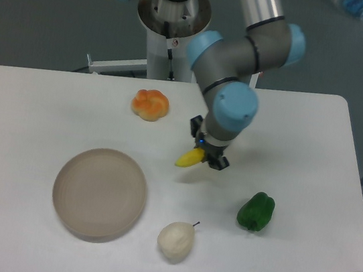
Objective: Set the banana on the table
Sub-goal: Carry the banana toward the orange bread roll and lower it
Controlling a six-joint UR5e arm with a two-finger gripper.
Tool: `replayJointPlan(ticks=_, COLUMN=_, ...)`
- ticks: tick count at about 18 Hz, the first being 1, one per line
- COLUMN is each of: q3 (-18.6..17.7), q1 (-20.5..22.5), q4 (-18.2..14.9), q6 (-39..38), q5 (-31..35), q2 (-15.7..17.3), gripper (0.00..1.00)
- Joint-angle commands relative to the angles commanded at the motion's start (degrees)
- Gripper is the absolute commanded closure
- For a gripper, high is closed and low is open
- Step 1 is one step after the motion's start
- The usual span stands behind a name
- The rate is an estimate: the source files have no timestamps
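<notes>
The yellow banana (188, 158) hangs just above the white table (51, 104), near its middle, and only its lower end shows below the fingers. My gripper (205, 153) is shut on the banana, pointing down from the blue-and-grey wrist. A faint shadow lies on the tabletop under the fruit. The rest of the banana is hidden behind the gripper body.
A round beige plate (99, 193) sits front left. An orange-yellow bun (150, 104) lies behind the gripper to the left. A green pepper (255, 211) rests front right, and a pale pear (175, 240) near the front edge. The robot base (171, 33) stands at the table's back.
</notes>
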State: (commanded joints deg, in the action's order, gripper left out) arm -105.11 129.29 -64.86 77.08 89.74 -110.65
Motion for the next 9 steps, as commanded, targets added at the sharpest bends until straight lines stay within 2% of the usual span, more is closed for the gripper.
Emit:
replayJointPlan(ticks=5, q3=-0.53, q1=-0.70, q4=0.00, q6=0.00, q5=0.00, q2=-0.70, gripper=0.72)
replayJointPlan(ticks=6, q3=-0.44, q1=-0.70, q4=0.00, q6=0.09, q5=0.00, q2=-0.70, gripper=0.67)
replayJointPlan(ticks=7, q3=-0.53, q1=-0.70, q4=0.00, q6=0.17, q5=-0.09, q2=-0.70, gripper=0.58)
replayJointPlan(ticks=8, q3=-0.44, q1=-0.70, q4=0.00, q6=0.09, q5=0.00, q2=-0.70, gripper=0.36)
replayJointPlan(ticks=9, q3=-0.44, q1=-0.70, q4=0.00, q6=0.09, q5=0.17, q2=-0.70, gripper=0.00)
